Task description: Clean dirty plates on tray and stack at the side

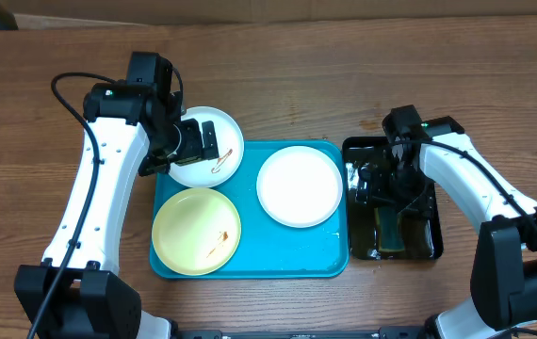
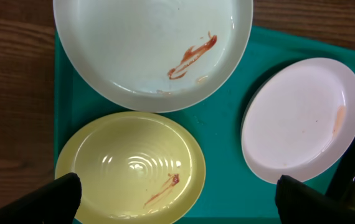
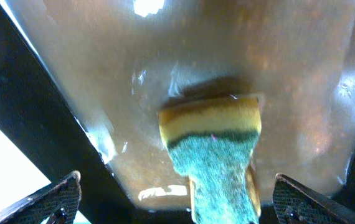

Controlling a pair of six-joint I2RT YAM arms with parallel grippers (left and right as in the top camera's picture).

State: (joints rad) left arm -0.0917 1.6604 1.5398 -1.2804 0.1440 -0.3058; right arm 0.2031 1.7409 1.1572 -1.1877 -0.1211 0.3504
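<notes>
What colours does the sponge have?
The sponge is yellow with a teal-green scrubbing layer, clearest in the right wrist view.

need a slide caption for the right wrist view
Right arm's open fingers above a yellow-and-green sponge lying in the wet black tray

Glossy plastic tray (image 1: 287, 252), wood-grain table (image 1: 344, 75)

Quick count from where I'm standing: three plates, so a white plate (image 1: 229, 139), a second white plate (image 1: 299, 185) and a yellow plate (image 1: 196, 231). One blue tray (image 1: 287, 252), one black tray (image 1: 355, 247), one sponge (image 3: 212, 143), two robot arms (image 1: 99, 188).
</notes>
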